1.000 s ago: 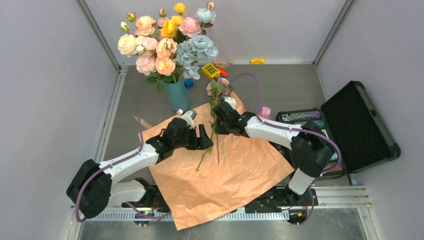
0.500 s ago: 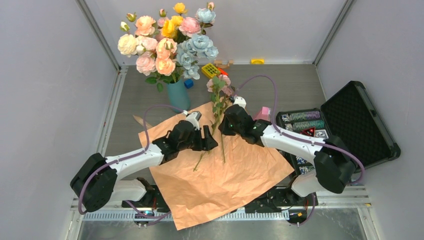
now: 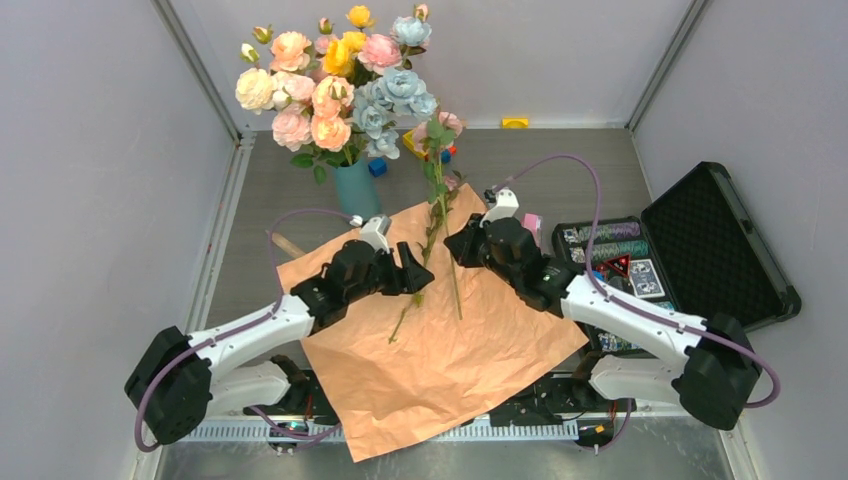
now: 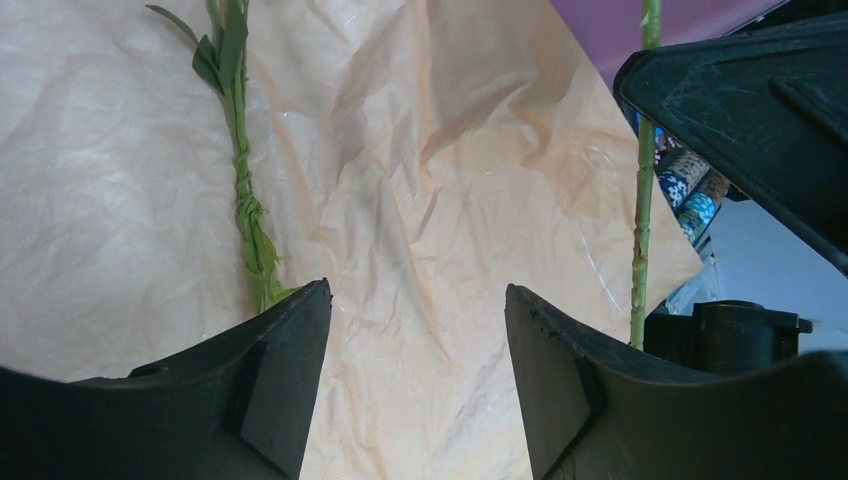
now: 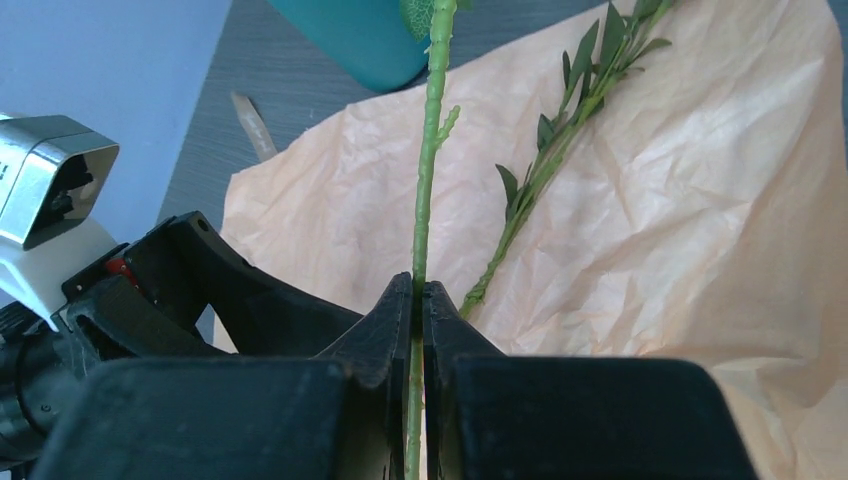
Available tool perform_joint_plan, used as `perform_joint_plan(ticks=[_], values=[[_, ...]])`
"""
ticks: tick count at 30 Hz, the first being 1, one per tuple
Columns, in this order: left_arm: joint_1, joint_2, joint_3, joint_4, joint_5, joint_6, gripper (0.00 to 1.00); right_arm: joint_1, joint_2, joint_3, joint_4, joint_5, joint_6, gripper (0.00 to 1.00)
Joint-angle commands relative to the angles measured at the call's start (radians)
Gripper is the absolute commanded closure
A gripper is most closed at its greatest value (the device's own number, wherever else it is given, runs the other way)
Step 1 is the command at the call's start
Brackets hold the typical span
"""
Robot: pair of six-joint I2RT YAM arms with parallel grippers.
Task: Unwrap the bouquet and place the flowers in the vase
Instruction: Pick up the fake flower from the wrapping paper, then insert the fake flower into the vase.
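- The right gripper (image 5: 420,300) is clamped on the bare green stem of a pink flower (image 3: 445,215), gripping it partway along, with a stretch of stem sticking out below the jaws.
- In the overhead view the stem's long axis runs near to far. The bloom is at the far end and the cut end points back toward the arm bases. How steeply it tilts I cannot tell.
- The teal vase (image 3: 357,190) stands to the far left of that gripper, just off the paper's far corner. As I judge it, the cut end must swing over and go down into the vase's mouth.
- The vase already holds a full bunch of blooms (image 3: 330,80) in pink, peach, yellow and pale blue, so the way in looks crowded.
- A second leafy stem (image 3: 405,315) lies flat on the kraft paper (image 3: 470,370), which is spread open on the table.
- The left gripper (image 4: 415,295) hangs over the paper with its jaws apart and nothing between them. The lying stem is just to one side of it, and this arm is the nearer one to that stem.
- An open black case (image 3: 730,240) sits at the right edge. The small printed items in its tray are too small to name.
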Motion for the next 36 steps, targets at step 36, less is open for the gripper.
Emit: perform_joint_plan(ticks=[36], values=[[-0.037, 0.31, 0.622, 0.247, 0.187, -0.136, 0.46, 0.0, -0.614, -0.298, 0.174, -0.113, -0.163, 1.0]])
